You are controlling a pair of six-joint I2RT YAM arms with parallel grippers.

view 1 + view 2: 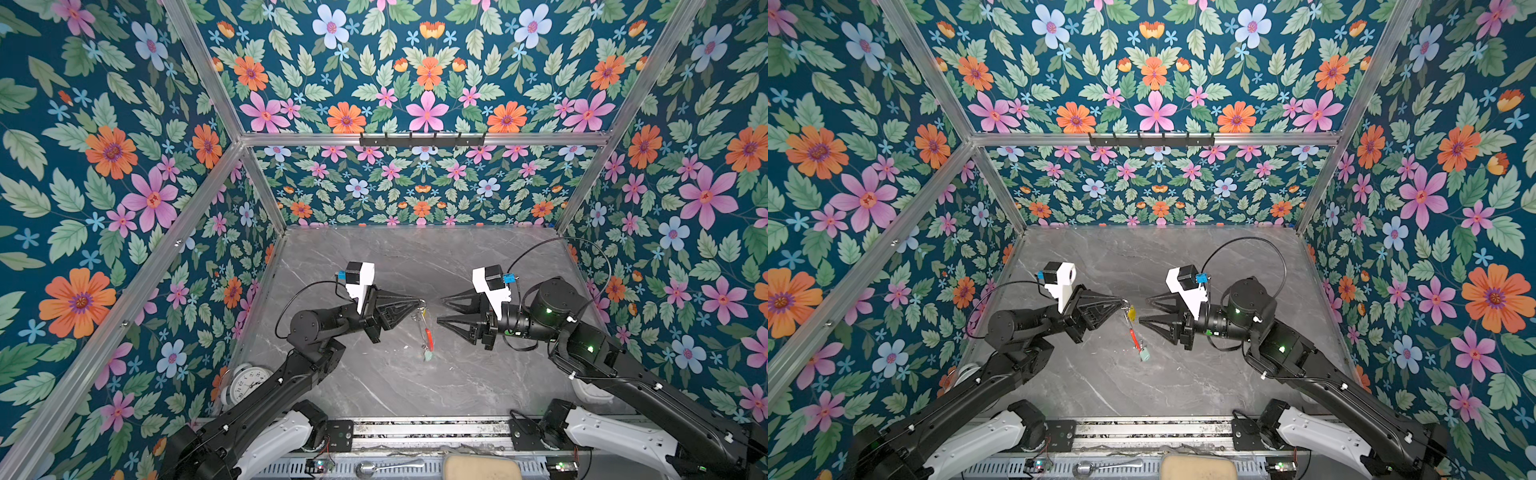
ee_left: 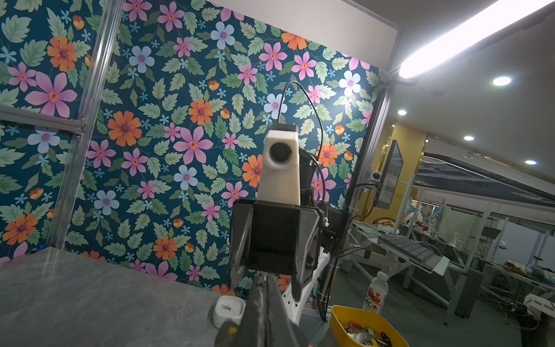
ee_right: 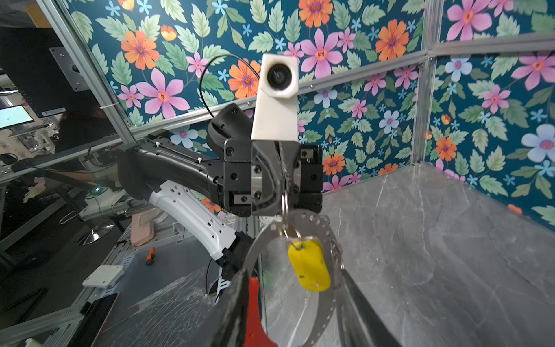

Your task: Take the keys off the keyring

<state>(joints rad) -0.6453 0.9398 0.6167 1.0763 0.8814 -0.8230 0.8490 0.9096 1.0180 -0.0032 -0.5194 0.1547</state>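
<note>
Left jaws pinch the large thin grey metal keyring (image 3: pixel 324 224) at its top, hoop hanging lengthwise down, and the spread right jaws face its yellow-tagged silver key (image 3: pixel 309 264), just beside.

Keyring (image 1: pixel 429 337) hangs from left gripper (image 1: pixel 419 301) – right gripper (image 1: pixel 440 310) just beside, table (image 1: pixel 374 386) below.

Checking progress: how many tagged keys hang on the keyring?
2. The yellow-tagged key hangs near the top of the keyring, just below the left end effector; the mint-tagged key dangles at its bottom end. The edge-on hoop could hide more.
</note>
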